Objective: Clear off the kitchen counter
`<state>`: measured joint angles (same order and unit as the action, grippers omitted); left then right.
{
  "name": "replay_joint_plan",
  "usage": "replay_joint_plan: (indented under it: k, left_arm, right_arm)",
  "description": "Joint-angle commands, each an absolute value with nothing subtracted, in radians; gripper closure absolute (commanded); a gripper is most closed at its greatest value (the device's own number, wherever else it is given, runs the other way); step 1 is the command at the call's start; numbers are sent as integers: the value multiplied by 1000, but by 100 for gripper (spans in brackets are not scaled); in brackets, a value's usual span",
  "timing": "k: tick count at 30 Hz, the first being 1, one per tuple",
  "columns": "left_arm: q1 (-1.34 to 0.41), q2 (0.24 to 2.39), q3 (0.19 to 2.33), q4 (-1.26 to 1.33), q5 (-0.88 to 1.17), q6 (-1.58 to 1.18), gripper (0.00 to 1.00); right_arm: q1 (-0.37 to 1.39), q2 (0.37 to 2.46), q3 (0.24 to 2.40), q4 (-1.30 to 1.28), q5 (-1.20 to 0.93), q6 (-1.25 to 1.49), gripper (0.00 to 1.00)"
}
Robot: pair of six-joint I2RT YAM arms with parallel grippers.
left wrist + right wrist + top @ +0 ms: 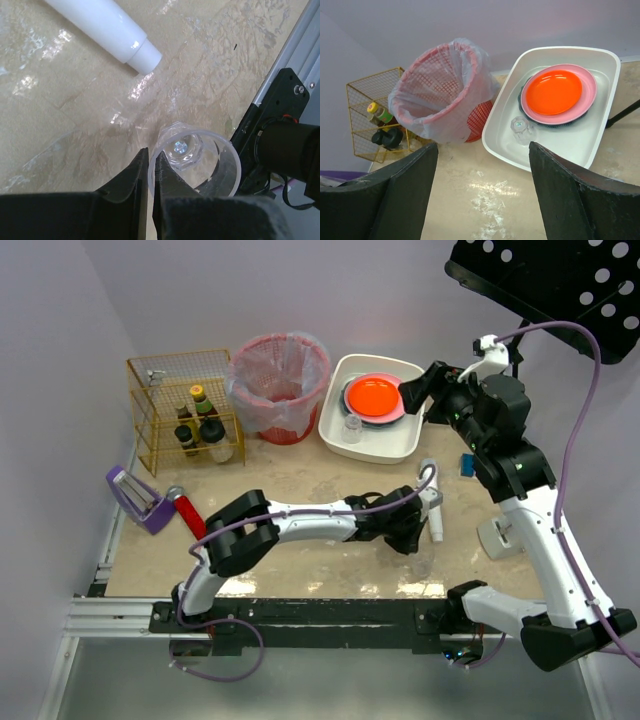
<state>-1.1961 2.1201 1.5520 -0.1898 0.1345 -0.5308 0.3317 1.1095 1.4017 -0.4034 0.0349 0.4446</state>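
The kitchen counter (300, 475) fills the middle, with its black rail at six o'clock. A wire basket (185, 410) stands at ten, a lined red bin (278, 385) at twelve and a white tub (372, 435) at one. The left gripper (152, 156), its arm stretched toward four, narrowly pinches the rim of a clear cup (225, 170) near the front edge, beside a white tube (105, 27). The right gripper (482, 150) hangs with its jaws wide before the tub.

top: overhead | left wrist: close, kitchen counter (75, 115) | right wrist: tub (570, 142), shared top

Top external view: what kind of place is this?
Probably a staged kitchen counter in a robot lab: white tub with plates, yellow wire rack of condiment bottles, lined red bin.
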Motion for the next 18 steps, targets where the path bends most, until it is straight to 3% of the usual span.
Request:
replay_joint_plan:
  k: [1, 7, 13, 18]
  left_arm:
    - [-1123, 1926, 1364, -118, 147, -546, 100]
    - [-927, 1588, 994, 84, 275, -601, 100]
    - [-758, 1338, 956, 104, 427, -630, 100]
    - [-498, 1266, 931, 295, 656, -787, 100]
  right_arm:
    - [330, 1085, 1404, -373, 69, 440, 22]
    - [330, 1088, 1391, -325, 46, 457, 20]
    - [328, 1092, 1338, -209, -170, 451, 10]
    - [330, 1081, 1283, -111, -336, 475, 9]
